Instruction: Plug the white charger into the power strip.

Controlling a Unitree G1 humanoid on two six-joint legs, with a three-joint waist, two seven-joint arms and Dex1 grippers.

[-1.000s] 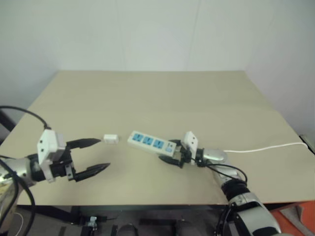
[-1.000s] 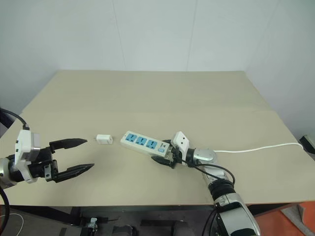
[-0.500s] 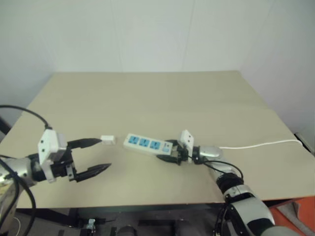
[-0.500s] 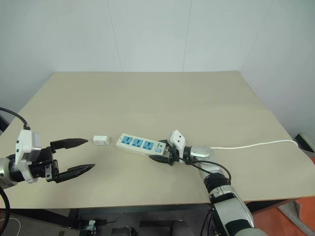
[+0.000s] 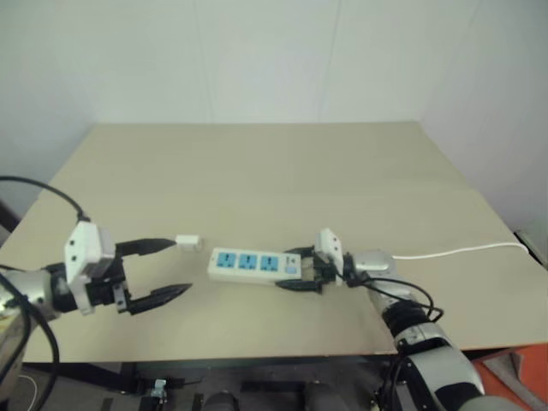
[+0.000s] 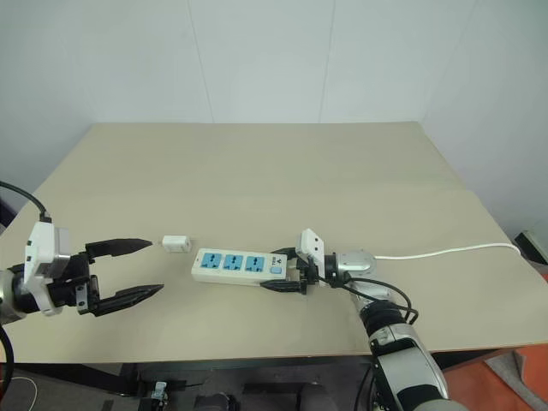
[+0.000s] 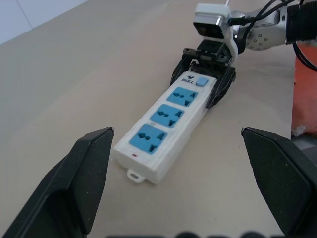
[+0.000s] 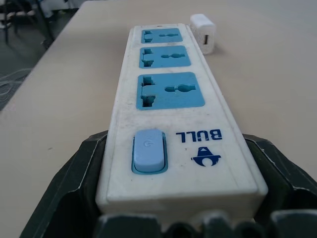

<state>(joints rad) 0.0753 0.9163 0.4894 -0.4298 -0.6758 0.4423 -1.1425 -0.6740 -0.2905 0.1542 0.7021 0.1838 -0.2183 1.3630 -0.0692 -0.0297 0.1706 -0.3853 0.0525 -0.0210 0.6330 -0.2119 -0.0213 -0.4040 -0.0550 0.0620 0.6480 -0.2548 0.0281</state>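
The power strip (image 5: 253, 265), a long white bar with three blue sockets, lies across the table's near middle. My right gripper (image 5: 295, 271) is shut on its switch end, one black finger (image 8: 86, 168) against each long side. The white charger (image 5: 188, 243), a small plain block, lies on the table just off the strip's free end; it also shows past the far socket as the white charger (image 8: 204, 26). My left gripper (image 5: 181, 266) hovers open at the near left, its far fingertip close beside the charger, with nothing between the fingers (image 7: 91, 163).
The strip's thin white cord (image 5: 462, 251) trails right toward the table's (image 5: 257, 163) right edge. The table's near edge runs just below both grippers. A pale wall stands behind the table.
The right gripper closed on the strip's switch end and swung it, so the strip now lies level across the table, its free end nearer the front. The left gripper and charger stayed put.
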